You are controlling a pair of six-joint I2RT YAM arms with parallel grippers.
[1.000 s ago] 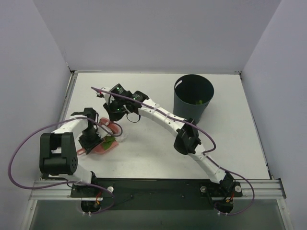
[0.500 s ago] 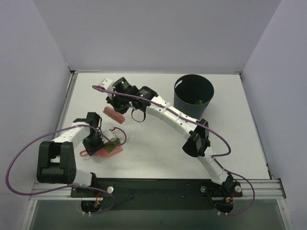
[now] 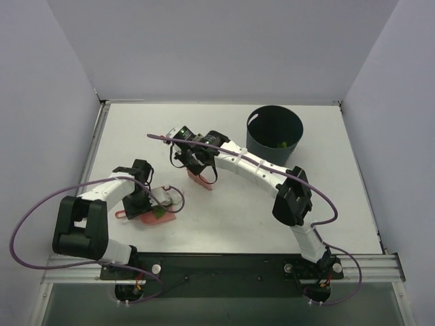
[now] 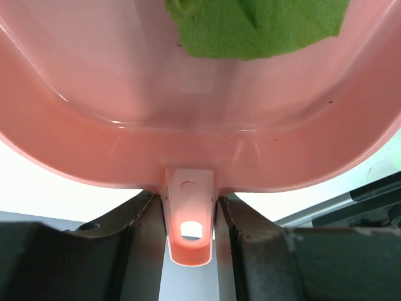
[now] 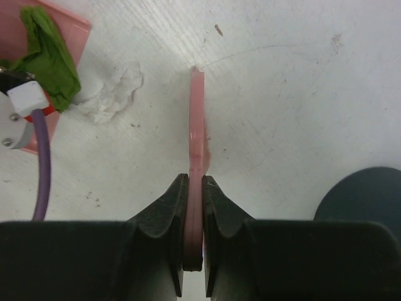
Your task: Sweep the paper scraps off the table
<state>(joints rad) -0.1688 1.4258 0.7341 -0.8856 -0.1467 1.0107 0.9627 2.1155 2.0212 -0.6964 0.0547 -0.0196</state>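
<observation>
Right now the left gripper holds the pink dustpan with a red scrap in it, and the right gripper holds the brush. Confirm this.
One thing is wrong: the scrap in the dustpan is green, not red, as the left wrist view shows. The left gripper does hold the dustpan and the right gripper the brush.

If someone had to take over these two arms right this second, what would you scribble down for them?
Left claw: shut on the handle of the dustpan.
Right claw: shut on the brush, which points down at the table.
Done: a green scrap lies in the dustpan; a green bit shows in the bin.
Left: a white scrap lies on the table beside the dustpan's lip. Sweep it in, then probably empty the pan into the bin.
</observation>
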